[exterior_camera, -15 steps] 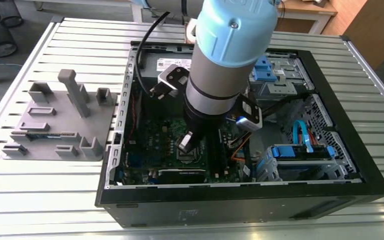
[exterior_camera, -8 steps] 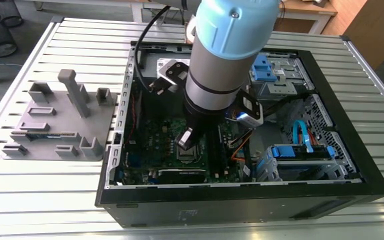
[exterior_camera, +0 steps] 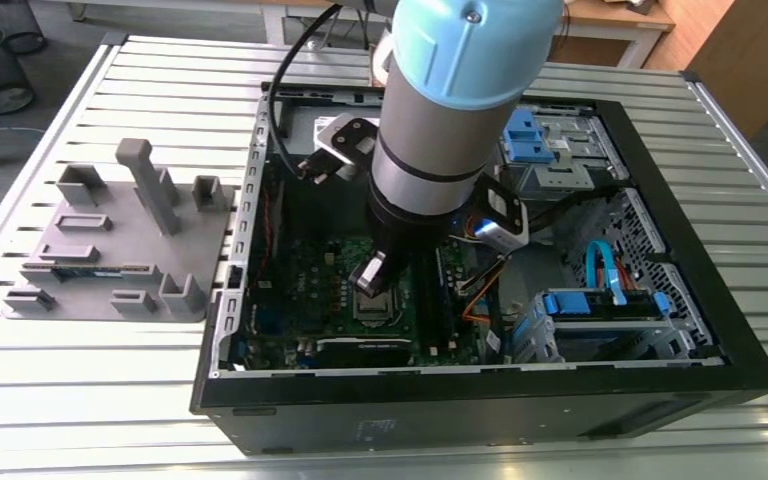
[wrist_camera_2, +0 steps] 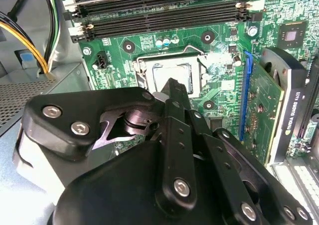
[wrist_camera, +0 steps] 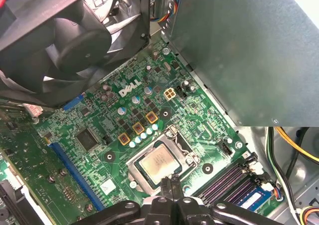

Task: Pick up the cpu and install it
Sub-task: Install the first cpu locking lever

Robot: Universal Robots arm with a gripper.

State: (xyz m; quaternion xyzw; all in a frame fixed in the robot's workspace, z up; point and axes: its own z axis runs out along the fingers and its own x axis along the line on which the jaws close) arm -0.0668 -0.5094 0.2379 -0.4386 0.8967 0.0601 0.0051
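currently: tool (wrist_camera: 172,181) has its fingers drawn together with no gap visible between the tips, and nothing is held. in the exterior view the tool (exterior_camera: 371,275) hangs from the arm straight down inside the computer case (exterior_camera: 478,385). in both wrist views its tips sit just over one edge of the socket (wrist_camera: 130,166). the cpu (wrist_camera: 158,163) lies flat inside the socket, silvery top up; whether the tips touch it cannot be told. the socket sits on the green circuit board (wrist_camera: 199,120). the memory slots (wrist_camera: 224,180) run just beside the socket. a blue expansion slot (wrist_camera: 75,172) lies near the socket on the other side. a black fan (wrist_camera: 75,40) stands further from the socket. the grey block tray (exterior_camera: 117,250) is well apart from the socket, outside the case on the slatted desk (exterior_camera: 91,400).
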